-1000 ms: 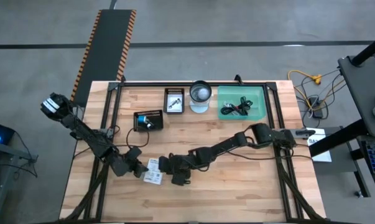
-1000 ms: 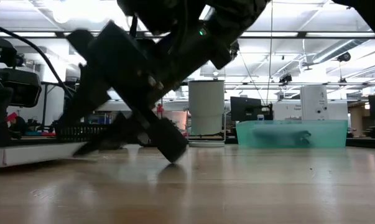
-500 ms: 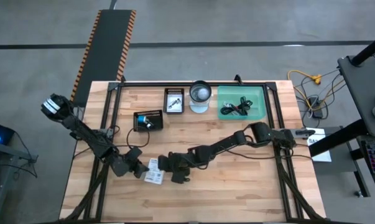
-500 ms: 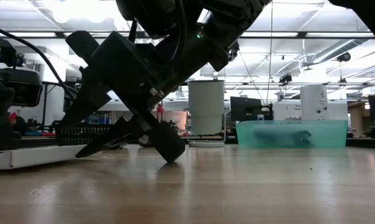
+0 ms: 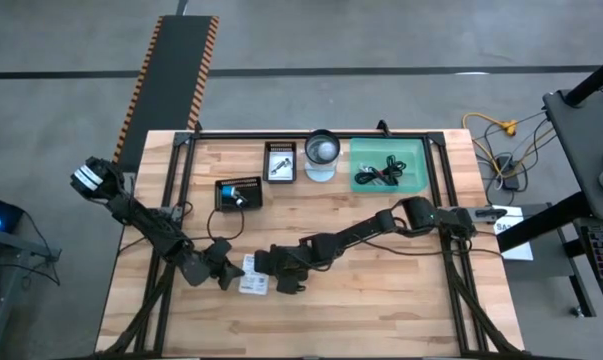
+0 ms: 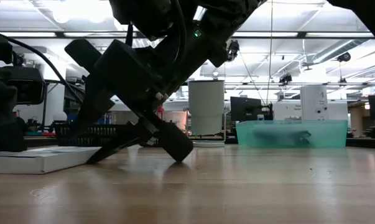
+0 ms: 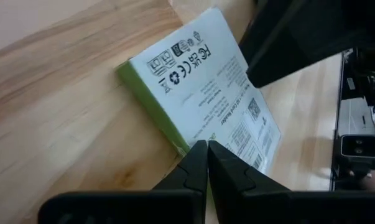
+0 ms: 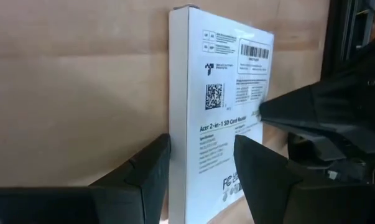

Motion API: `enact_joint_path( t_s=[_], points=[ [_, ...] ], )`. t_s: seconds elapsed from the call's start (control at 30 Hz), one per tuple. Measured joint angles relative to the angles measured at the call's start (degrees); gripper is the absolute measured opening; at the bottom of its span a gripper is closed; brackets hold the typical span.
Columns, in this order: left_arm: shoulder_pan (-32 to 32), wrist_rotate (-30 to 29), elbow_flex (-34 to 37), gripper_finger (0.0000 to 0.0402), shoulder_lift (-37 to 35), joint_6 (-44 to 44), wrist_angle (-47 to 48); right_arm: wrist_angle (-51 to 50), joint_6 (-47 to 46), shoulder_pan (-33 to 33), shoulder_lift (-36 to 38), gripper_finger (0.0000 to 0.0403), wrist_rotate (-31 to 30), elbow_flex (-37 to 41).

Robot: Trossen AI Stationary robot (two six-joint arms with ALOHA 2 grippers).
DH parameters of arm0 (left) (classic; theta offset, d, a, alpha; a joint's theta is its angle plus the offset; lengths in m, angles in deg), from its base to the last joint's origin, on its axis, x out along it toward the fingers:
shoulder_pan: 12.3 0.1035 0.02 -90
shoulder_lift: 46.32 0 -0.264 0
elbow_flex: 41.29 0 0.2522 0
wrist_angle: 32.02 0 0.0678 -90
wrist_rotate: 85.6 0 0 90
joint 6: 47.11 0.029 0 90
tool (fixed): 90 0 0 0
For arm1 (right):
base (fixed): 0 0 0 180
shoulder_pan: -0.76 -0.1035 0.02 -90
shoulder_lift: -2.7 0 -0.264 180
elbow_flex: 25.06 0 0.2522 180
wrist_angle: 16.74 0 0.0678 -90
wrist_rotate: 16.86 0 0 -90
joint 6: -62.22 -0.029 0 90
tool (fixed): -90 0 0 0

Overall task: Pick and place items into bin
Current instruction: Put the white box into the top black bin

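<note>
High view: white packet [image 5: 253, 278] flat on table [image 5: 381, 300], left gripper [image 5: 228, 274] and right gripper [image 5: 272, 272] flanking it; bin [image 5: 413, 180] well apart.
Low view: packet lies flat at left.
Left wrist view: fingers closed, tips at packet edge.
Right wrist view: fingers [image 8: 143, 171] spread, straddling packet. Risk: thin packet slides away, no lift.
</note>
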Motion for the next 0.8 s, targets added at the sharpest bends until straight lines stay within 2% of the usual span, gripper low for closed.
enact_joint_path(
  t_s=[0.13,0.3,0.8],
  points=[
    [0.04,0.28,0.07,0.0,-0.31,0.25,-0.04,-1.52,0.02,0.0,0.13,0.0168,-2.1,-0.21],
    [0.09,0.68,0.35,0.0,-0.15,0.22,0.24,-10.05,-0.49,0.17,0.26,0.0168,-3.32,-2.82],
    [0.14,1.34,1.27,0.0,-0.04,-1.57,-0.15,-10.12,-1.11,0.15,0.22,0.0161,-1.5,-3.32]
  ],
)
